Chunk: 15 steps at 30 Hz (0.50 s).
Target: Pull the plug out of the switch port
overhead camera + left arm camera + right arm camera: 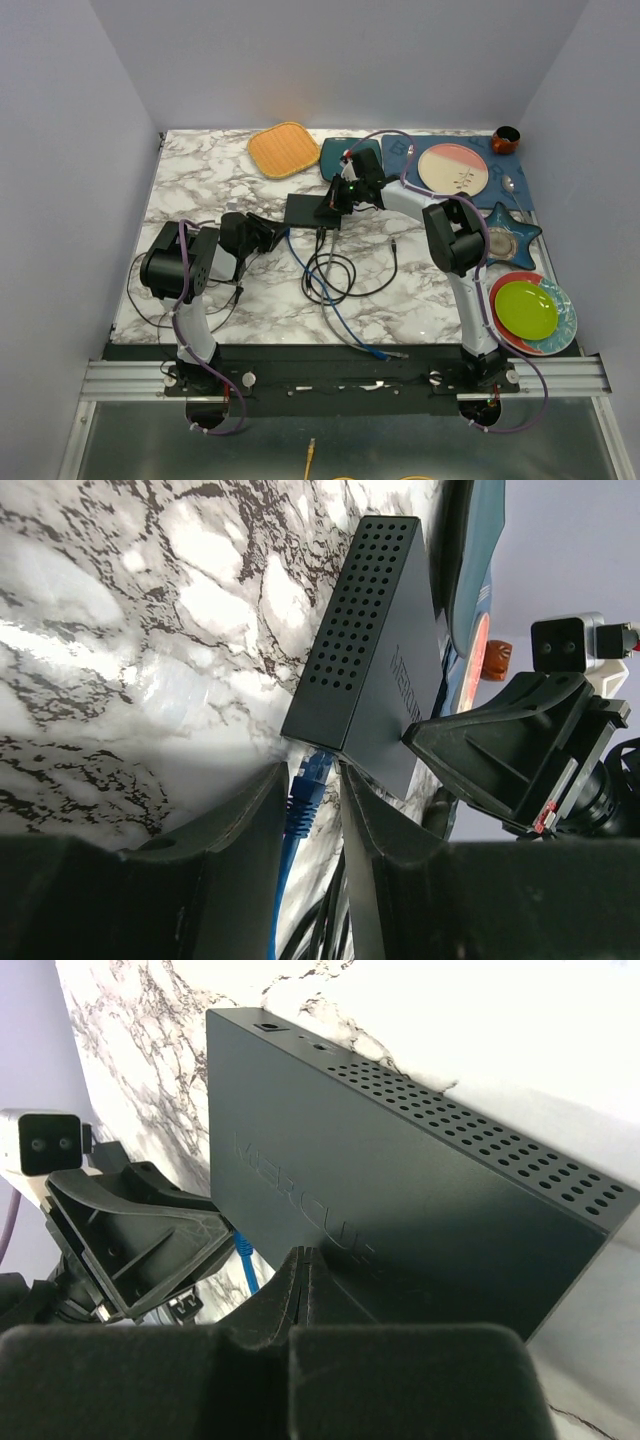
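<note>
The switch (308, 210) is a flat black box lying on the marble table; it also fills much of the wrist views (385, 650) (400, 1190). A blue plug (316, 768) sits in a port on its near edge, and its blue cable (330, 305) runs toward the table front. My left gripper (313, 772) (268, 234) straddles the plug, with one finger against the boot and a narrow gap at the other. My right gripper (315, 1260) (335, 198) is shut, its tips pressed on the top of the switch.
Black cables (335, 270) loop in front of the switch. An orange mat (283, 149) and a teal square plate (340, 155) lie behind it. A blue placemat with a pink plate (452, 168), a star dish (505, 238) and a green plate (527, 308) line the right side.
</note>
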Each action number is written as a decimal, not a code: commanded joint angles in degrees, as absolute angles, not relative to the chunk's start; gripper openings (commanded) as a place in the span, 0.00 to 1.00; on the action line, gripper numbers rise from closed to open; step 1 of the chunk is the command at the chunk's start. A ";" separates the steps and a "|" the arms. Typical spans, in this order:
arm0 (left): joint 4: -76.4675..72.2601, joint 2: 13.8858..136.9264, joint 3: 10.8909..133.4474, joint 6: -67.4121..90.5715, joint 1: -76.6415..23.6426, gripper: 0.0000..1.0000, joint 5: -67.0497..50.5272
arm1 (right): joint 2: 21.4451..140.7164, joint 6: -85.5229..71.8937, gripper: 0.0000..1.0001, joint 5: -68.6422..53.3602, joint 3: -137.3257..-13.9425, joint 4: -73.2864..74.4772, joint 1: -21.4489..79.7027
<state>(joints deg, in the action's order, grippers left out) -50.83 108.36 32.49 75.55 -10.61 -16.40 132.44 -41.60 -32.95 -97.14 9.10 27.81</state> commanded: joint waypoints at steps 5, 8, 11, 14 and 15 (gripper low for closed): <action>-51.33 109.95 30.76 76.11 -10.72 0.42 -17.23 | 135.35 -41.40 0.01 -32.78 -97.47 10.63 28.30; -49.49 110.21 31.81 76.99 -10.72 0.42 -17.23 | 135.35 -41.48 0.01 -32.78 -97.47 10.63 28.30; -46.23 109.95 32.61 77.43 -10.72 0.42 -16.79 | 135.35 -41.84 0.01 -32.78 -97.38 10.63 28.30; -43.43 109.16 33.39 77.26 -10.81 0.42 -16.17 | 135.44 -41.92 0.01 -32.87 -97.38 10.55 28.30; -42.55 109.07 33.75 77.08 -10.90 0.42 -16.00 | 135.44 -42.01 0.01 -32.87 -97.38 10.46 28.30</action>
<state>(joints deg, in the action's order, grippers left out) -50.30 108.57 32.58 77.62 -10.52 -16.36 132.53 -42.04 -33.10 -97.14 8.91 27.81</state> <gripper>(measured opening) 0.421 0.012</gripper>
